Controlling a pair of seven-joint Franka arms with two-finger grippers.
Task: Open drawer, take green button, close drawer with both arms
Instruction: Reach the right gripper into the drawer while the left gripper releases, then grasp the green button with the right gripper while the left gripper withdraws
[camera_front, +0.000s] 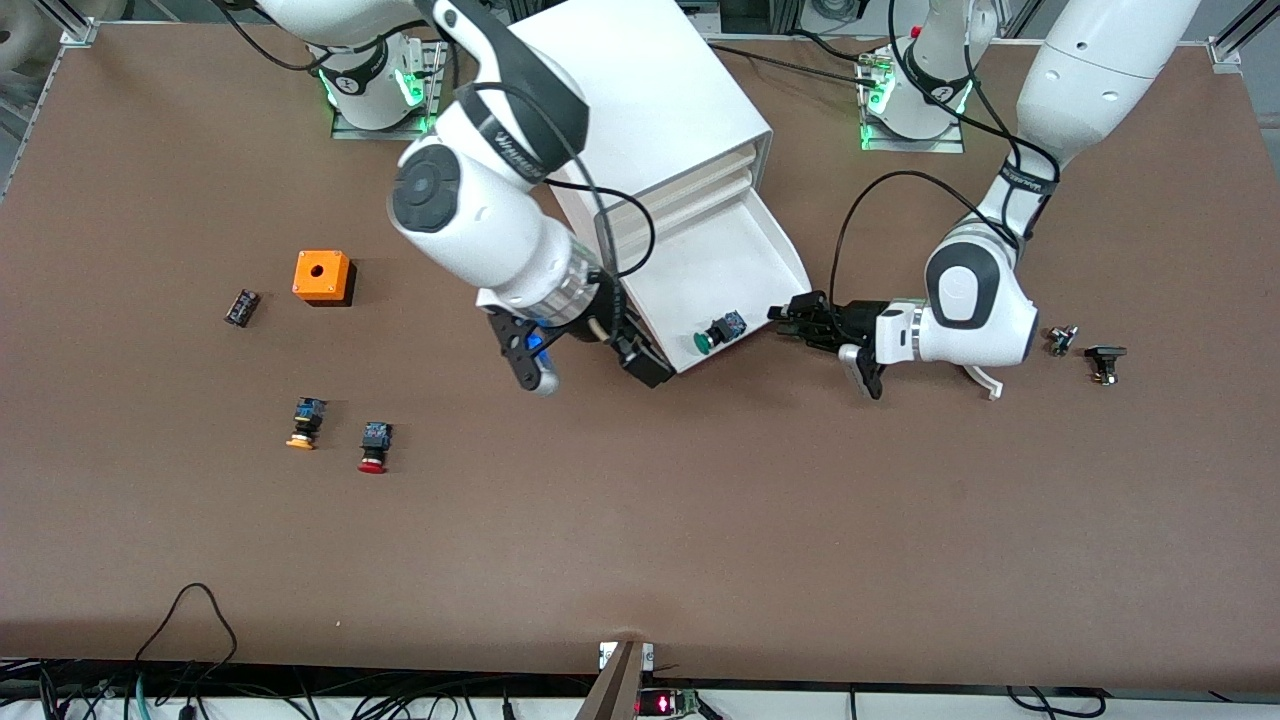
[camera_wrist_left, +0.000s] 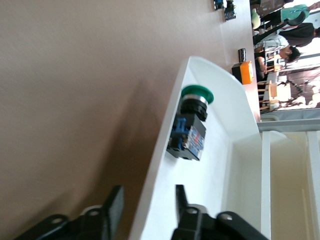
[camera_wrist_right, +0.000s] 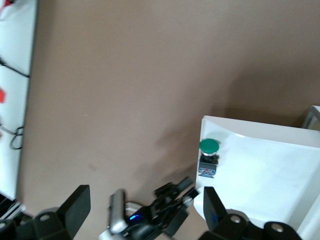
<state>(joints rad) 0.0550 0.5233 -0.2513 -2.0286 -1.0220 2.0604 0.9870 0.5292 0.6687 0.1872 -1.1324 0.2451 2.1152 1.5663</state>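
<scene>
White drawer (camera_front: 745, 250) is out; green button (camera_front: 718, 333) lies inside, untaken; left gripper (camera_front: 800, 318) fingers part-open astride its wall; right gripper (camera_front: 590, 362) wide, empty, beside it; closing remains.

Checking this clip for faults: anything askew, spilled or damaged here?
Nothing looks damaged or spilled. The lowest white tray drawer stands pulled out of the white box cabinet, and the green-capped push button lies on its side at the drawer's front corner, as this stage would leave them.

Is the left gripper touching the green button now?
Apart. The left wrist view shows the left gripper straddling the drawer wall, with bare drawer between it and the button.
</scene>
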